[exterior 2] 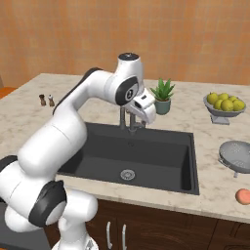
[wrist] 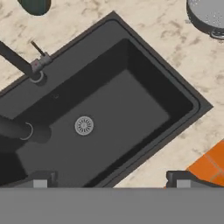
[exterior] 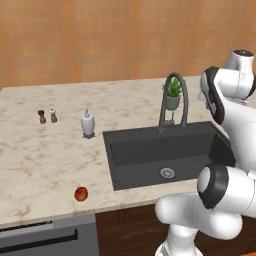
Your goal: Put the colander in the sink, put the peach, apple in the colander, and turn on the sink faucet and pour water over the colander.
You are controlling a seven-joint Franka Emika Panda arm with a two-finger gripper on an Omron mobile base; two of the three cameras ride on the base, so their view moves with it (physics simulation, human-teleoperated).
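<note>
Silver and dotted with fine holes, the small metal colander (exterior 2: 238, 156) sits on the pale marble counter (exterior: 50, 155) to the right of the sink, near the counter's front edge; the hand view catches its rim (wrist: 209, 15) at the top right corner. Just in front of it, at the counter's edge, lies the round orange-pink peach (exterior 2: 243, 196). The small red apple with a yellowish patch (exterior: 81, 194) rests on the counter well to the left of the sink, close to the front edge. Between them the large dark grey rectangular sink (exterior 2: 97, 156) lies bare around its round silver drain (wrist: 84, 125). The tall dark grey gooseneck sink faucet (exterior: 173, 101) arches over the basin's back edge. The two-finger gripper (wrist: 111, 183) hangs above the sink, pointing down at the basin, its dark fingertips (wrist: 40, 180) spread wide apart with nothing between them. Behind the faucet stands a small green potted plant (exterior 2: 162, 96). A grey footed dish of yellow lemons (exterior 2: 224, 105) sits behind the colander. A white soap dispenser (exterior: 88, 123) and two small shakers (exterior: 47, 116) stand left of the sink.
</note>
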